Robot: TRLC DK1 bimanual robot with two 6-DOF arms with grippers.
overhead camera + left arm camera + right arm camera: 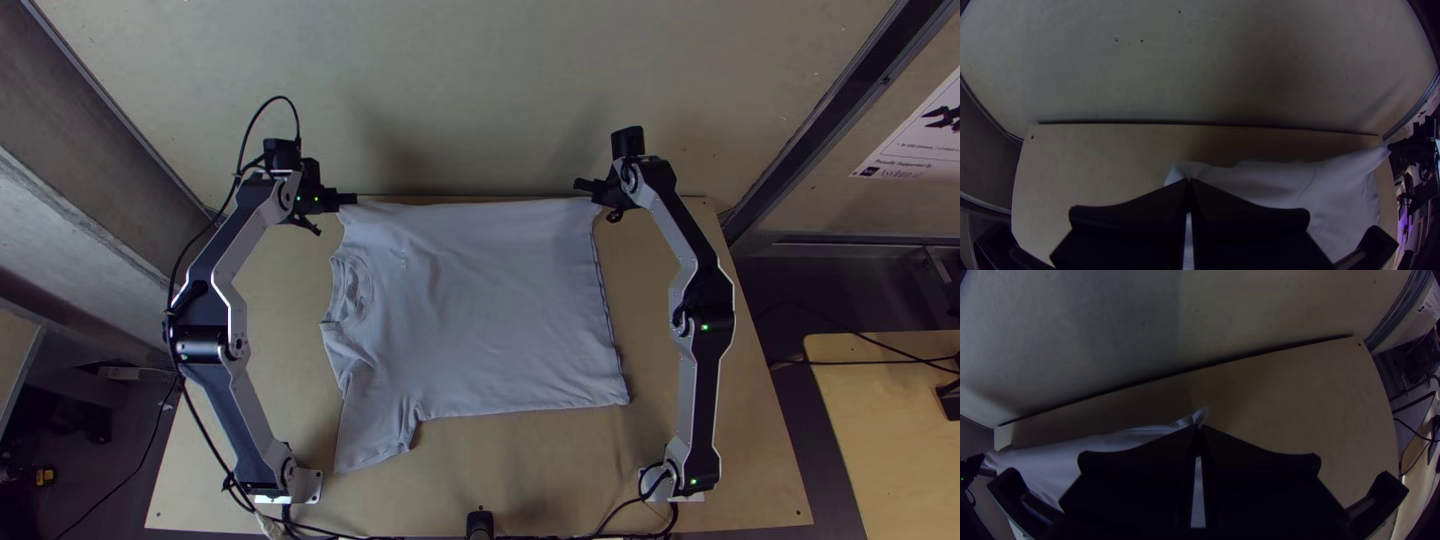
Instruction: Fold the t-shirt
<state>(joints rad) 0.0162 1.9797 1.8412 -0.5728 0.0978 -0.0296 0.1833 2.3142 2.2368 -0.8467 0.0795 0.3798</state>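
The near side of the table [740,450] lies between the two arm bases. Beyond it, at the left arm's side, is the near sleeve [375,440] of the t-shirt [490,300], spread flat and pointing toward the near edge. The near side of the body runs from this sleeve to the hem [604,320], which faces the right arm. The neckline [350,288] faces the left arm. The body is broadly spread, with shallow creases near the neckline. The position of the other sleeve cannot be determined.

The garment's long axis, neckline to hem, runs across the table from arm to arm. The far side of the cloth is parallel to this axis and forms a nearly straight line between the grippers.

At the far side, the left gripper [350,198] is pressed together on the corner at the neckline end. The right gripper [596,190] pinches the corner at the hem end. Each gripper is the nearer one to its own corner; the bulk of the cloth lies on the near side of both.

The next step is probably a fold along the long axis: bring both corners toward the near side at equal rate. Unequal travel would likely skew the fold, and excess tension could pull a corner free.
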